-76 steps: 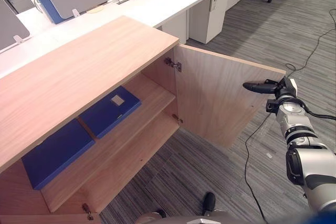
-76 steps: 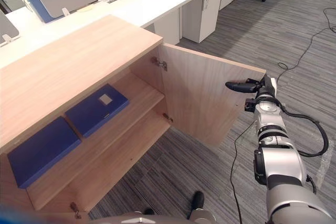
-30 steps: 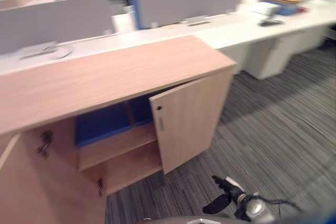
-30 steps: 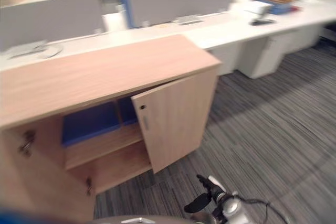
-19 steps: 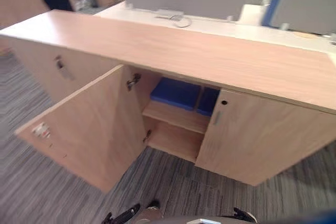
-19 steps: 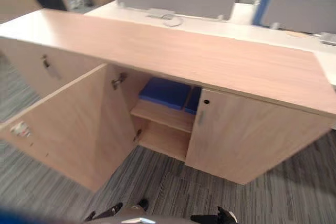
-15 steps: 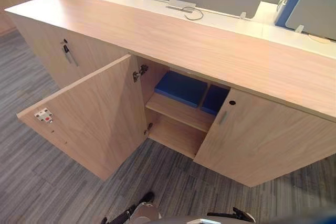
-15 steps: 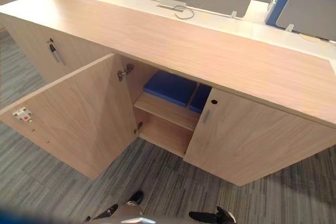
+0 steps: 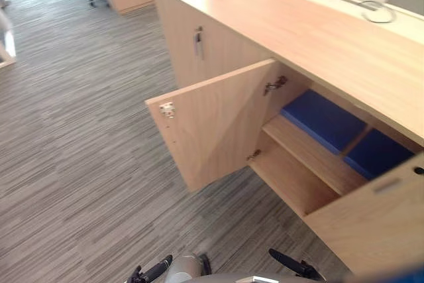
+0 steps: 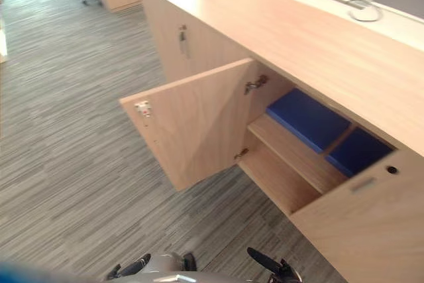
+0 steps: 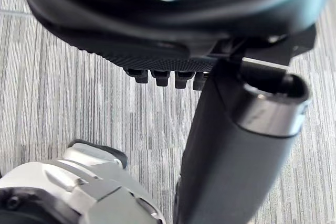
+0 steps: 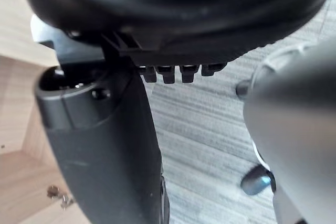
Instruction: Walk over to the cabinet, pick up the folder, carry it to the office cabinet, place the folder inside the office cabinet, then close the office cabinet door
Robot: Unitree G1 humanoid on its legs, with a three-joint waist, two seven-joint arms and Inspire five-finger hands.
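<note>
Blue folder (image 9: 322, 118) lay flat on upper shelf (image 9: 308, 154), toward its left end, second folder (image 9: 377, 154) beside it: storage step judged done. Left door (image 9: 212, 130) stood open, not yet closed. Left hand (image 9: 158, 270), right hand (image 9: 291, 264) hung low; fingers relaxed, straight, empty, free for door push.

No legible txt, nos. or signs. Only candidate: small white patch (image 9: 166, 109) on inner face of the open cabinet door (image 9: 218, 130), by its upper free corner, centre-left of frame. Too small to tell if it carries print.
</note>
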